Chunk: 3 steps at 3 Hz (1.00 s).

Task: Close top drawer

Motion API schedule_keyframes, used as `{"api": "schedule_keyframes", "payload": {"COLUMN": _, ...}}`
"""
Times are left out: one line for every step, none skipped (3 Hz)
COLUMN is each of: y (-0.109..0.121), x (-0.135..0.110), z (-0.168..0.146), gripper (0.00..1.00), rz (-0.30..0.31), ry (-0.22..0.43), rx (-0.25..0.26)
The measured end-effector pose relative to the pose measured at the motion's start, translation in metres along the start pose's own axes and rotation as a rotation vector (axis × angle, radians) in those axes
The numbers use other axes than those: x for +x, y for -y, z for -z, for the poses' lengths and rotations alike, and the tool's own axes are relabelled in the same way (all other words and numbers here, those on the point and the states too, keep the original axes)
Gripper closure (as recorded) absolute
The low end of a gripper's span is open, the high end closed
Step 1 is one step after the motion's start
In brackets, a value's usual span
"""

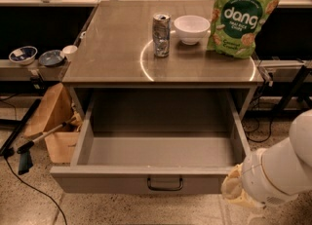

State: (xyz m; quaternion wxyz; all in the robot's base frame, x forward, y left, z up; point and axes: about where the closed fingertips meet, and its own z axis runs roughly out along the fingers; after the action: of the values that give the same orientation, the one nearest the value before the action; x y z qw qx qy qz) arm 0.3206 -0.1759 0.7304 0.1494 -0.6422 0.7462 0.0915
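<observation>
The top drawer [97, 179] is a wide grey metal drawer, pulled far out from under the table top, and its inside is empty. A small dark loop handle [165, 184] sits at the centre of its flat front. My gripper [233, 186] is at the lower right, at the end of the white arm, right beside the drawer front's right corner. Its white body and beige end part show. The lower drawers are out of view.
On the table top [112, 48] stand a drink can [161, 35], a white bowl [191, 28] and a green snack bag [243, 17]. To the left are a cardboard box [53, 121], a long-handled tool [29, 146] on the floor and small bowls [23, 54] on a low shelf.
</observation>
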Motion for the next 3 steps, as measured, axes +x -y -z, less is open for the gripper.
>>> {"api": "schedule_keyframes", "payload": {"y": -0.0418, "x": 0.0182, "z": -0.0469, "gripper": 1.0, "rz": -0.046, "ry": -0.044, "rx": -0.078}}
{"api": "schedule_keyframes", "payload": {"y": -0.0418, "x": 0.018, "z": -0.0471, "gripper": 1.0, "rz": -0.041, "ry": -0.038, "rx": -0.081}}
{"api": "schedule_keyframes", "payload": {"y": -0.0418, "x": 0.0177, "z": -0.0476, "gripper": 1.0, "rz": -0.028, "ry": -0.021, "rx": -0.087}}
